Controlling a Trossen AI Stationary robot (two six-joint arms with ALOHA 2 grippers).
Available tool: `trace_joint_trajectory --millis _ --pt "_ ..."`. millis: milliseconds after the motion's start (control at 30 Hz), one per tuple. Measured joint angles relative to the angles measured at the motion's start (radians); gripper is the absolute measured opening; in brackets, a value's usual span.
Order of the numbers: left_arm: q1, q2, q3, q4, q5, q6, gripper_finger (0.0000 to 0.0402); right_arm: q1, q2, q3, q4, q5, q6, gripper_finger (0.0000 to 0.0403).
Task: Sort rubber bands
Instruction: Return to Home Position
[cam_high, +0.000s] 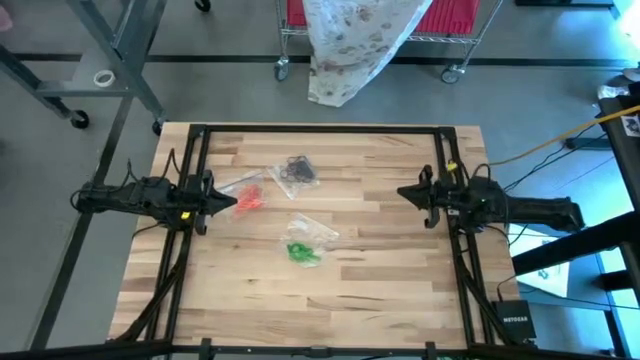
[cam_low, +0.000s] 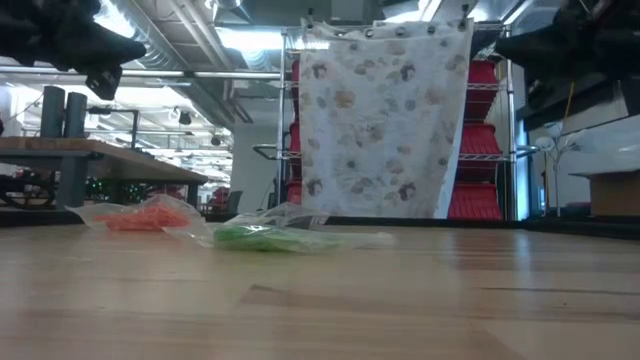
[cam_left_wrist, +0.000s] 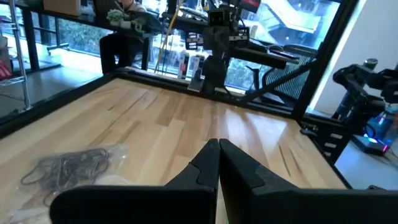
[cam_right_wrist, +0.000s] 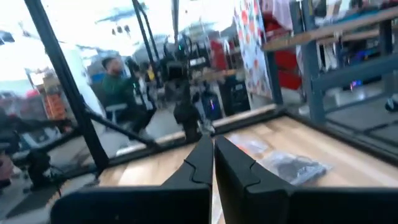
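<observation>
Three clear bags of rubber bands lie flat on the wooden table (cam_high: 380, 290). The orange-red ones (cam_high: 250, 197) (cam_low: 145, 216) are at the left. The black ones (cam_high: 297, 172) (cam_left_wrist: 68, 167) (cam_right_wrist: 292, 167) lie farther back. The green ones (cam_high: 303, 250) (cam_low: 262, 237) lie nearer the front. My left gripper (cam_high: 233, 201) (cam_left_wrist: 218, 148) is shut and empty. It points level toward the right, above the table just left of the orange-red bag. My right gripper (cam_high: 402, 190) (cam_right_wrist: 212, 144) is shut and empty at the table's right side and points left.
Black frame rails (cam_high: 320, 130) run along the table's edges. Beyond the far edge stands a wire cart draped with a patterned cloth (cam_high: 350, 40) (cam_low: 385, 120). A small black box (cam_high: 514, 322) sits off the near right corner. A seated person (cam_right_wrist: 118, 87) shows in the room beyond.
</observation>
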Motion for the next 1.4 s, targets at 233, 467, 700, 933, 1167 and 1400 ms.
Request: trace_joint_trajectory --millis 233,467,700,933,1167,1400 --pt "0.000 -0.003 0.000 -0.002 0.000 0.003 0.0004 0.000 -0.174 -0.124 -0.023 0.002 0.047 0.0009" --pt "0.000 -0.003 -0.003 0.001 0.000 0.016 0.0004 0.001 -0.196 -0.124 -0.157 0.000 0.049 0.0009" --pt "0.003 -0.003 -0.133 0.245 0.025 0.018 0.0004 0.001 -0.196 -0.124 -0.148 -0.008 0.053 0.0009" --pt "0.003 -0.002 -0.210 0.296 0.089 0.092 0.0004 0.001 -0.196 -0.124 -0.116 -0.028 0.052 0.0009" --pt "0.014 -0.001 -0.225 0.334 0.081 0.162 0.0004 0.001 -0.195 -0.124 -0.141 -0.119 0.022 0.0009" --pt "0.020 0.003 -0.225 0.334 0.075 0.139 0.0004 0.000 -0.195 -0.124 -0.142 -0.134 0.000 0.0009"
